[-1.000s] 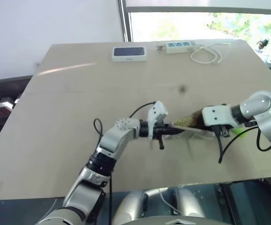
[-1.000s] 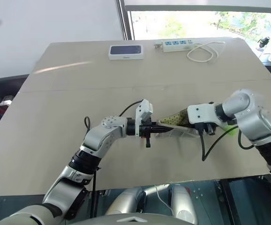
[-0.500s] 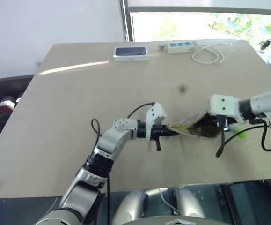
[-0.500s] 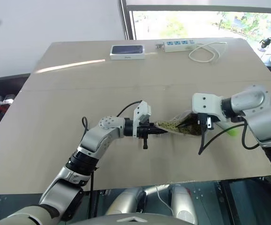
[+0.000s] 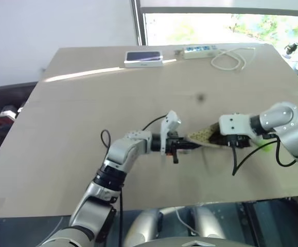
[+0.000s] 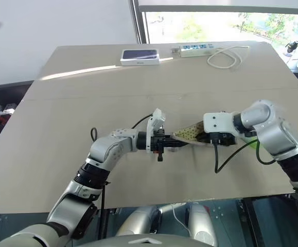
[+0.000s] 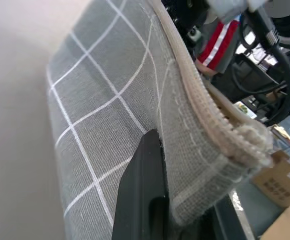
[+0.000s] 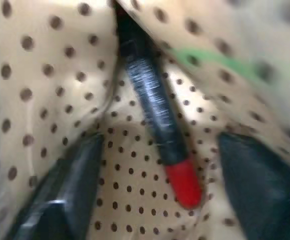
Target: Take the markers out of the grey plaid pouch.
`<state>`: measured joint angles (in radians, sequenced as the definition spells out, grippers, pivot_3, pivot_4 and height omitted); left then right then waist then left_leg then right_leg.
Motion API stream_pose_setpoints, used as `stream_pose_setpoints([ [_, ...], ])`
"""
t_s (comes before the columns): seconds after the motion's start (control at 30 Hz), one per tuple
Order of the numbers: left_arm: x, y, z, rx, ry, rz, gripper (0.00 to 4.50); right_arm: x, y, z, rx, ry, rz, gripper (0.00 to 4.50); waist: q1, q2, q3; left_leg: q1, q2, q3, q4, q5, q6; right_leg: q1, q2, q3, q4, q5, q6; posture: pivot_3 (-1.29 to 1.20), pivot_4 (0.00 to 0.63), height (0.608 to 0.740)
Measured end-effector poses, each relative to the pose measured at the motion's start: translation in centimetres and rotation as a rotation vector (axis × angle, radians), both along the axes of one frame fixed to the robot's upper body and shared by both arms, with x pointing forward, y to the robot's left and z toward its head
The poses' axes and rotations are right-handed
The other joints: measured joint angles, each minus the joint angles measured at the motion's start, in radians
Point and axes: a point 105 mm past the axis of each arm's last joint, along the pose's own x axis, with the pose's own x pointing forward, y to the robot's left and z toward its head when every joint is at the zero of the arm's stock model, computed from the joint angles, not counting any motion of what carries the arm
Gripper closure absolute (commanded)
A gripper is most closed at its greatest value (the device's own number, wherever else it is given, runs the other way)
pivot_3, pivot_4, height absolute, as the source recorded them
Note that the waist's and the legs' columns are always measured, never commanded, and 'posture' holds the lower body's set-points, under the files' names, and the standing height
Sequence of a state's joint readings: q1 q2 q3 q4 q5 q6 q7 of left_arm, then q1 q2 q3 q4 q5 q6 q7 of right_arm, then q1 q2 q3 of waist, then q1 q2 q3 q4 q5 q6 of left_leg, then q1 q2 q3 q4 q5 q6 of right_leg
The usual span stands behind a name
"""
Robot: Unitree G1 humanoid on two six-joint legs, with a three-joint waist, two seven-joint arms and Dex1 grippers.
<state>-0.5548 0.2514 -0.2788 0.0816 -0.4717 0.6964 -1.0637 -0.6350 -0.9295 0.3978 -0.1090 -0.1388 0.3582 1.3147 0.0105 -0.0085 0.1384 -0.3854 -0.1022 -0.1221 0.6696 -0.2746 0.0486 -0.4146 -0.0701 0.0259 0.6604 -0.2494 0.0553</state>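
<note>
Two grippers meet at centre frame: the left gripper [image 5: 186, 146] is clenched on the grey plaid pouch [image 7: 114, 105] edge, while the right gripper [image 8: 155, 200], fingers spread, sits inside the mouth around a red-tipped marker [image 8: 155, 120] — retrieval step. Next: closing squarely on the marker.

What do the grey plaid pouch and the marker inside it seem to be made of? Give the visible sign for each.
Grey plaid pouch: woven fabric, matte; the weave, stitched seams and zipper teeth show. Its lining looks like thin tan cloth with dark dots.
Marker: probably plastic, a dark barrel with a glossy sheen and a smooth red end.
</note>
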Motion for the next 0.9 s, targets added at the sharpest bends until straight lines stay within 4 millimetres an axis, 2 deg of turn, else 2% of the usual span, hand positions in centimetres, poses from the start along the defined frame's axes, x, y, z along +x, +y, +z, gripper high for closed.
stream_pose_setpoints([
  [0.17,-0.2,0.0,-0.2,0.012,0.016,-0.008,4.5,0.1,0.1,-0.6,-0.049,0.028,0.032,0.87,-0.001,0.0,0.0,0.0,0.0,0.0,0.0,0.0,0.0,0.0,0.0,0.0,0.0,0.0,0.0,0.0,0.15,0.74],
  [0.5,0.1,-0.1,-0.1,0.009,0.022,-0.005,4.5,2.1,1.0,-1.7,-0.133,0.067,0.113,0.87,-0.018,0.0,0.0,0.002,0.0,0.0,0.0,0.0,0.0,0.001,0.0,0.0,0.0,0.0,0.0,0.0,0.15,0.74],
  [0.6,0.2,0.0,-0.1,0.008,0.026,0.002,4.5,2.6,1.4,-2.1,-0.136,0.08,0.129,1.64,-0.026,-0.003,-0.002,0.005,0.0,0.0,0.0,0.0,0.0,0.004,0.0,0.0,0.0,0.0,0.0,0.0,0.15,0.74],
  [0.67,0.2,-0.1,-0.1,0.007,0.027,0.001,4.5,3.1,1.3,-2.3,-0.138,0.083,0.131,2.64,-0.027,-0.005,-0.003,0.007,0.0,0.0,0.001,0.0,0.0,0.006,0.0,0.0,0.001,0.0,0.0,0.0,0.15,0.74],
  [0.77,0.2,-0.1,-0.1,0.009,0.032,0.001,4.5,3.2,1.2,-2.6,-0.14,0.084,0.132,3.66,-0.026,-0.005,-0.004,0.008,0.0,0.0,0.001,0.0,0.0,0.007,0.0,0.0,0.001,0.001,-0.001,0.0,0.15,0.74],
  [0.8,0.2,-0.1,-0.1,0.009,0.033,0.0,4.5,3.2,1.1,-2.5,-0.139,0.082,0.132,3.88,-0.026,-0.006,-0.004,0.008,0.0,0.0,0.001,0.0,0.0,0.007,0.0,0.0,0.001,0.001,-0.001,0.0,0.15,0.74],
  [0.9,0.2,-0.1,-0.2,0.01,0.036,0.0,4.5,3.2,1.0,-2.5,-0.132,0.076,0.13,3.88,-0.024,-0.006,-0.004,0.008,0.0,0.0,0.001,0.0,0.0,0.007,0.0,0.0,0.001,0.001,-0.001,0.0,0.15,0.74],
])
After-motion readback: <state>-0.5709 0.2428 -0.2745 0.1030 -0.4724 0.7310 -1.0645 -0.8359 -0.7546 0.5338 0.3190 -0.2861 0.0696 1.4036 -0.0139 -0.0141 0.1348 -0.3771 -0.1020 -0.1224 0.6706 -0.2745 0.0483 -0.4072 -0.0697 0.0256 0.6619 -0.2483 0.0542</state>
